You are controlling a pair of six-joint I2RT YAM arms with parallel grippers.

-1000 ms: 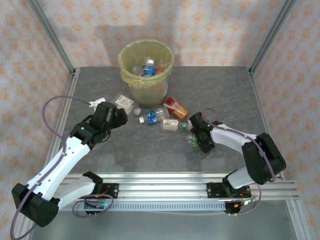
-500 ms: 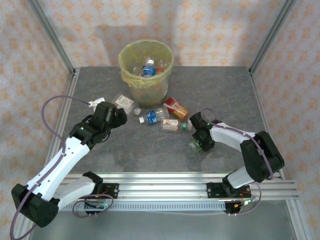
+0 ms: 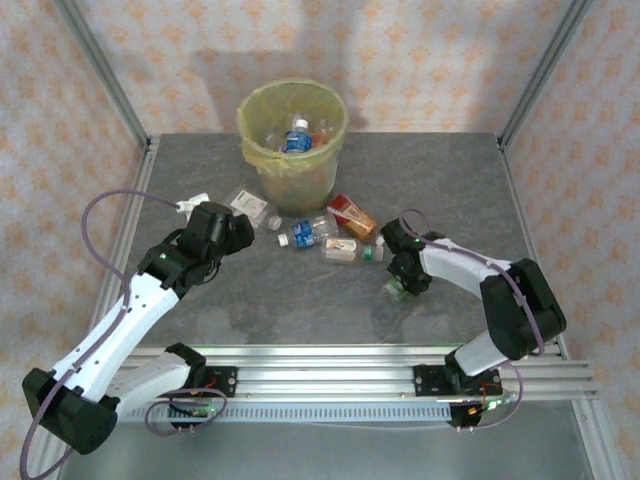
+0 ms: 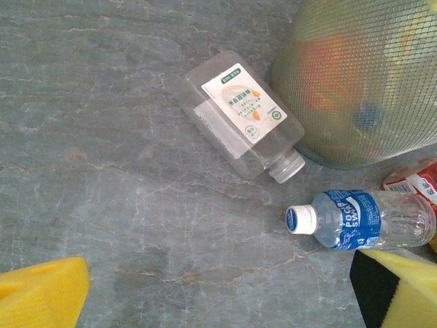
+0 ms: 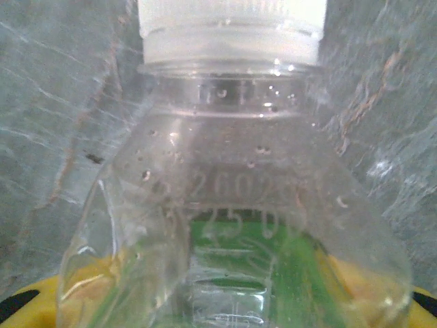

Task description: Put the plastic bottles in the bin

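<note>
One green-labelled bottle [image 5: 232,232] is pinched in my right jaws, left jaws wide, and its thin wall may buckle and slip before the bin [image 3: 296,180].

The left arm [image 3: 130,310] stretches forward, the left gripper [image 3: 238,236] spread wide. The right arm [image 3: 470,272] folds inward, the right gripper [image 3: 398,288] clamped on a bottle [image 5: 232,225].

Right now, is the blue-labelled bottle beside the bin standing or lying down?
Lying down: the blue-labelled bottle rests on its side on the table.
</note>
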